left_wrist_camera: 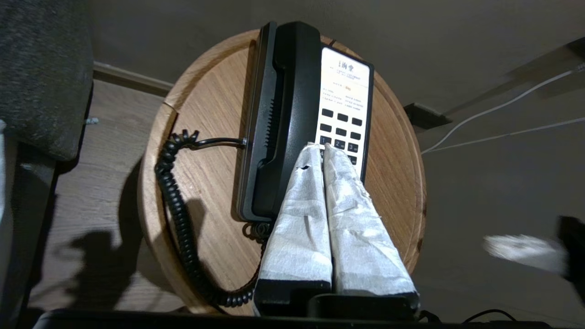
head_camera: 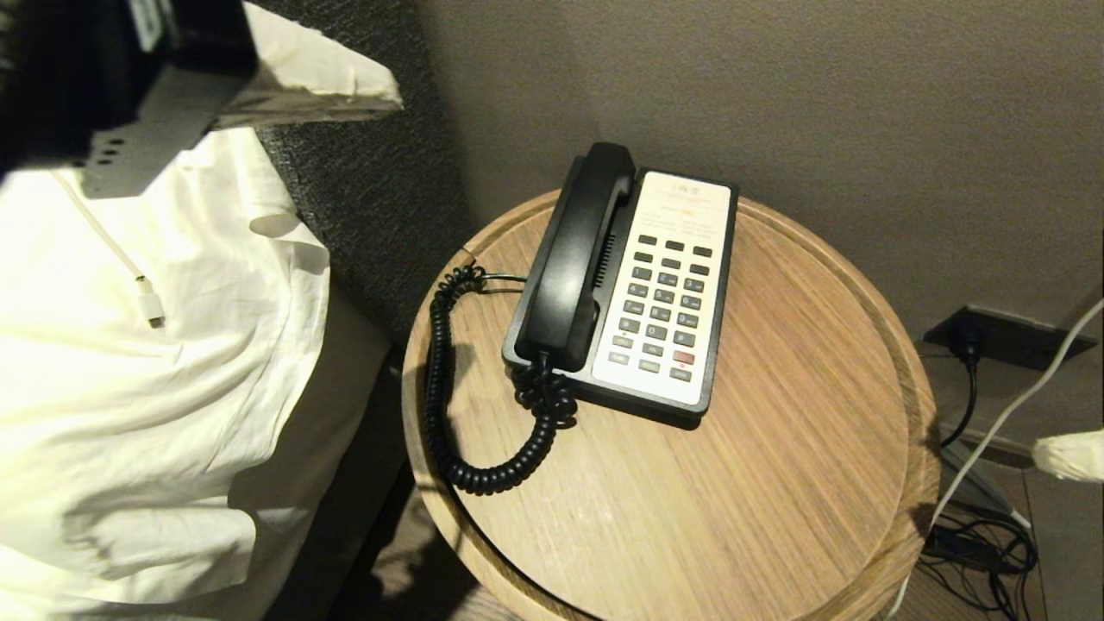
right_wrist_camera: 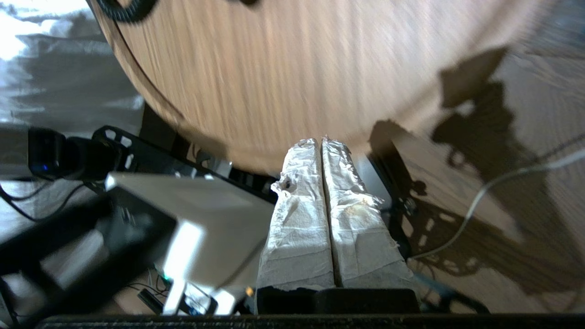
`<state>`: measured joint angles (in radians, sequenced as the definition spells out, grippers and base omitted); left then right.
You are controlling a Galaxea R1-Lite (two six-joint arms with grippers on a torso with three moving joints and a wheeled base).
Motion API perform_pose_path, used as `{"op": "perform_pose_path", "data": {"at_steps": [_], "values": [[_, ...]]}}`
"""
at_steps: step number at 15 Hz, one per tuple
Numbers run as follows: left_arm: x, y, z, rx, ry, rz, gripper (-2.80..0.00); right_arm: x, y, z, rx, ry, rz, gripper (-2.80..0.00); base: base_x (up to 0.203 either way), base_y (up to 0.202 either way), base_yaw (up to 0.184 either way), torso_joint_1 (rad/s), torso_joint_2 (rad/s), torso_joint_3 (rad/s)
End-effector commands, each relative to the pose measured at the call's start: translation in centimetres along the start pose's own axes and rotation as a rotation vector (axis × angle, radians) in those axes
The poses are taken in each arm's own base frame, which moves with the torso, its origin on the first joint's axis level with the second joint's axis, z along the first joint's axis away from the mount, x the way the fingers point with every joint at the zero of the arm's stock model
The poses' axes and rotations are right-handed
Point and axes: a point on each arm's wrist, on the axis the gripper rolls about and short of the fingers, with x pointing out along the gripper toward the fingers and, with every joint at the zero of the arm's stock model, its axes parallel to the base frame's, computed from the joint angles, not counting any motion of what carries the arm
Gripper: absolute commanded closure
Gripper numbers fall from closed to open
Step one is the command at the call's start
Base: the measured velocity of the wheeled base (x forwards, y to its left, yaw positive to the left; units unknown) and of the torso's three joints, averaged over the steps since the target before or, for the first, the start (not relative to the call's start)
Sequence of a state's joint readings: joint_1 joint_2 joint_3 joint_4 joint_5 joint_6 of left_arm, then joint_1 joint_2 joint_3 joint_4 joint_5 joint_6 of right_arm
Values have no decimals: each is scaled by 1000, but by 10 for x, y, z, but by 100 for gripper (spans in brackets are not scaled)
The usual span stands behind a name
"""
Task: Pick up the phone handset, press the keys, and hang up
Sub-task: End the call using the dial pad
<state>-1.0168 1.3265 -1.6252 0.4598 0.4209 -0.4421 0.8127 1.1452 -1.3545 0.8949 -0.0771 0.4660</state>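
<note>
- The left gripper (left_wrist_camera: 322,148), its two tapering fingers wrapped in white tape, was pressed fully together with nothing between the fingers; in the left wrist view it pointed down over the phone from above, well clear of it, the tips lined up with the upper rows of the keys.
- In the head view that arm showed only at the upper left corner, as a dark body with a grey bracket and a white taped finger (head_camera: 319,73) reaching out over the bed linen.
- The right gripper (right_wrist_camera: 321,142), wrapped in the same white tape, was likewise closed on nothing, and hung beyond the right edge of the table; its tip (head_camera: 1069,455) entered the head view at the right border.
- The long, curved, glossy black plastic phone handset (head_camera: 582,250) lay seated in its cradle on the left side of the black phone base (head_camera: 718,341), untouched by either gripper.
- Its black coiled cord (head_camera: 448,405) looped from the handset's near end out over the tabletop.
- The small dark grey rectangular keys (head_camera: 664,306) sat in rows on the white faceplate, one red button (head_camera: 684,357) near the bottom right.
- The phone stood on a round, rimmed wooden side table (head_camera: 802,483), towards its back.
- Beside the table lay white crumpled bedding (head_camera: 147,405).
</note>
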Motion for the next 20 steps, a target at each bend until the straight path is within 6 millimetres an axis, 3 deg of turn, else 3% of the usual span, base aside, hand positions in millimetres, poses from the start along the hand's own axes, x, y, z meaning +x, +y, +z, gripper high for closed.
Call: {"op": "perform_pose_path", "data": {"at_steps": [1,8,20], "values": [[-27,12,3,-19,-34,-11,0,41,15,18,-12,63,-16,0,0,0,0,0,0,0],[-35,20,-5,-11,-17,-17,0,93,35,37,-23,95,17,0,0,0,0,0,0,0],[-36,22,-8,-10,-9,-17,0,120,54,57,-24,56,75,0,0,0,0,0,0,0]]}}
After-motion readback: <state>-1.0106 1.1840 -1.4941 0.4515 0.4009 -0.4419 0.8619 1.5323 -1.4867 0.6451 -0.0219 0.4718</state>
